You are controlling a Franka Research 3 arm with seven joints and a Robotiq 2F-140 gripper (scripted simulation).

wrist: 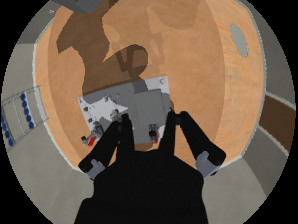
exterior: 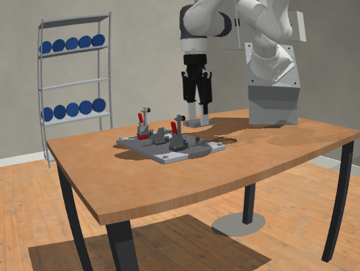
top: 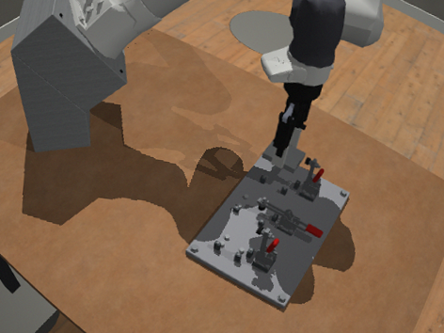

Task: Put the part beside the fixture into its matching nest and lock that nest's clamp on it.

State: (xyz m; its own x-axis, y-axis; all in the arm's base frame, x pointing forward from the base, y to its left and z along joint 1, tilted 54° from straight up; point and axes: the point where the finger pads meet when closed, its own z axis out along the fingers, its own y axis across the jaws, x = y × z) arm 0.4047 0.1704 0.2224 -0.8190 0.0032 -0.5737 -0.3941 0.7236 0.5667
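My gripper (top: 283, 151) (exterior: 197, 115) (wrist: 150, 107) points straight down and is shut on the grey block-shaped part (top: 297, 161) (exterior: 194, 123) (wrist: 149, 99). It holds the part low, at the far short edge of the grey fixture plate (top: 231, 252) (exterior: 164, 159) (wrist: 100, 104). I cannot tell whether the part touches the table. The plate carries three clamps with red handles. The far clamp's handle (top: 318, 174) (exterior: 174, 127) stands upright. The middle clamp's handle (top: 315, 230) (exterior: 142, 137) lies flat. The near clamp's handle (top: 274, 244) (exterior: 140, 117) stands upright. The nests' pads and blocks are small studs beside the clamps.
The robot's big grey base block (top: 63, 80) (exterior: 272, 105) stands on the table at the back. A shelf rack with blue balls (exterior: 73, 79) stands off the table by the wall. The wooden table (top: 116, 266) (exterior: 148, 191) has open edges all round.
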